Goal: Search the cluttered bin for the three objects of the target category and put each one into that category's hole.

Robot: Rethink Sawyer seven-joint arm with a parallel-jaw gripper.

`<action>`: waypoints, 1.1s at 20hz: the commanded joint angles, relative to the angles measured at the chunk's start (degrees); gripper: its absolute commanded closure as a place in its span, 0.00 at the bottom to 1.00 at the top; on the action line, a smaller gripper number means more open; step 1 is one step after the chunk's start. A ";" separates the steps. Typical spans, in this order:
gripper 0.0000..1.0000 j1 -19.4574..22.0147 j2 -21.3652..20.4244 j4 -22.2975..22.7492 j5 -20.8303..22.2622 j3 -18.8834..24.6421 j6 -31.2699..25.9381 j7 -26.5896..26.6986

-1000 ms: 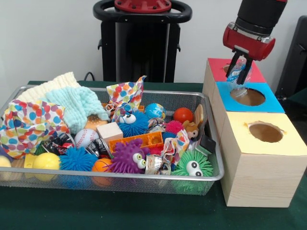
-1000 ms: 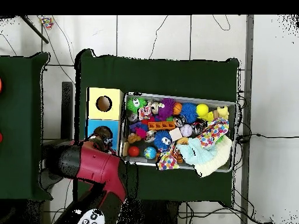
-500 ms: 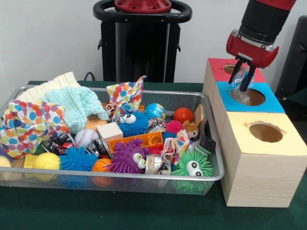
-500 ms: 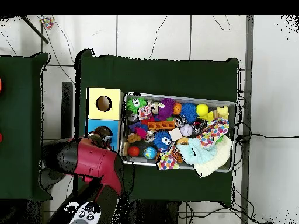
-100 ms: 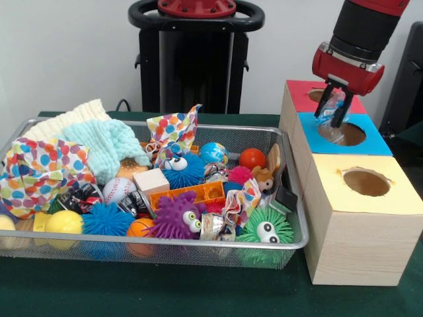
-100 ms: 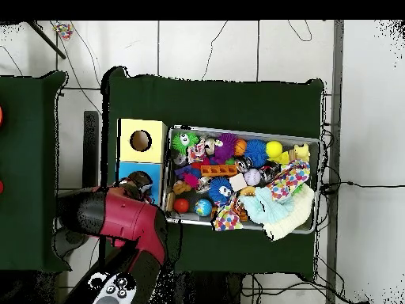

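Observation:
My gripper (image 5: pixel 330 117) hangs just above the round hole (image 5: pixel 344 134) in the blue-topped box (image 5: pixel 373 143), shut on a crushed, blue-labelled clear plastic bottle that dangles toward the opening. From above, the gripper (image 6: pixel 139 187) shows at the near end of the blue box (image 6: pixel 126 169), mostly under the red arm. Crumpled wrappers (image 5: pixel 213 226) lie among the toys in the wire bin (image 5: pixel 198 244), one of them dark (image 5: pixel 79 197).
A red-topped box (image 5: pixel 301 89) stands behind the blue one and a yellow-topped box (image 5: pixel 360 211) in front, each with a hole. The bin (image 6: pixel 245 132) holds spiky balls, small balls, blocks, and cloths piled at its left end.
The gripper sank a little and shifted right above the blue box's hole, then held nearly still. The bottle stays between its fingers.

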State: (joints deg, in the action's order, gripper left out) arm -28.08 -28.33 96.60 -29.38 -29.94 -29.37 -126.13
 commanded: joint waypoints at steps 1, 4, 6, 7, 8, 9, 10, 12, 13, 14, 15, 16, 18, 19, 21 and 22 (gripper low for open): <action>0.00 0.69 2.58 0.26 -0.66 5.82 -3.62 -12.47; 0.00 0.93 1.88 0.53 -1.04 5.67 -5.34 -13.05; 0.00 0.65 1.94 0.23 -0.57 5.24 -4.94 -12.65; 0.00 0.88 1.89 0.45 -0.67 5.62 -4.40 -12.33; 0.00 1.07 1.90 0.68 -0.73 5.94 -3.68 -12.01; 0.00 1.25 2.06 0.58 -0.71 6.04 -3.46 -11.84; 0.00 1.27 1.98 0.79 -0.68 6.11 -3.04 -11.67; 0.00 0.34 1.13 1.21 -0.76 5.45 -3.45 -12.50; 0.00 -0.59 0.36 0.93 -0.67 4.75 -4.24 -13.11; 0.00 -1.21 -0.75 0.81 -0.78 4.76 -5.35 -13.40; 0.00 -1.00 -2.21 1.77 -1.21 6.05 -5.13 -12.59; 0.00 -0.92 -3.55 2.94 -1.35 7.01 -4.22 -11.54; 0.00 -0.87 -6.19 4.73 -1.05 7.62 -4.37 -9.84; 0.00 -1.09 -7.40 5.23 -0.65 7.61 -5.49 -9.26; 0.00 -0.95 -9.18 5.99 0.37 7.60 -6.58 -7.54; 0.00 -0.86 -9.87 6.30 0.87 7.57 -6.96 -6.76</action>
State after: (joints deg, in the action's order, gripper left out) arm -29.42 -32.38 98.18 -29.37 -29.20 -29.44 -126.13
